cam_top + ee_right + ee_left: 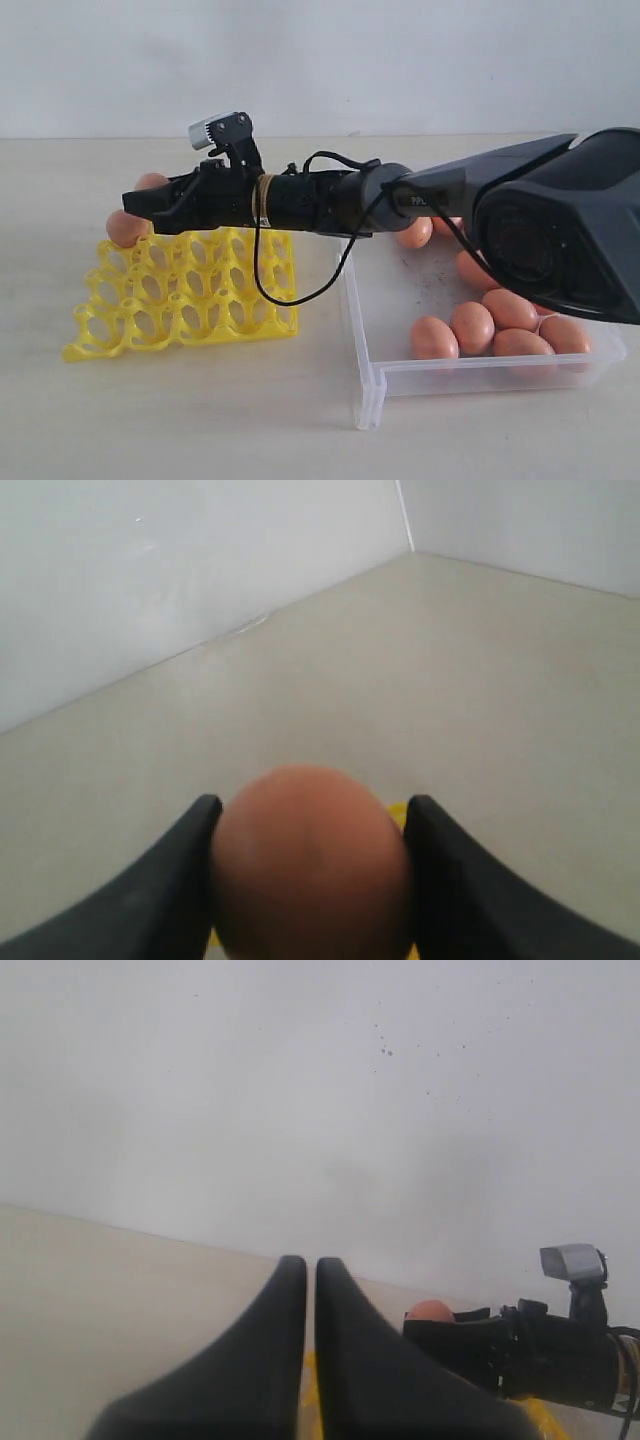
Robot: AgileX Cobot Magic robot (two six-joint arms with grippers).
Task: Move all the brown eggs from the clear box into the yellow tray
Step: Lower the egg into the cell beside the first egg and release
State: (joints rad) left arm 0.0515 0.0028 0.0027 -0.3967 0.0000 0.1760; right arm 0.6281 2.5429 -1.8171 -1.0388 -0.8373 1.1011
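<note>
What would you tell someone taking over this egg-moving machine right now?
Grippers: the right end effector is shut on a brown egg and reaches over the far-left part of the yellow tray. The left end effector is shut, holds nothing and is out of the exterior view.
Done: one placed egg sits at the tray's far-left corner.
Left: set the held egg down, then move the boxed eggs from the clear box. At least seven show, and the arm may hide more.
</note>
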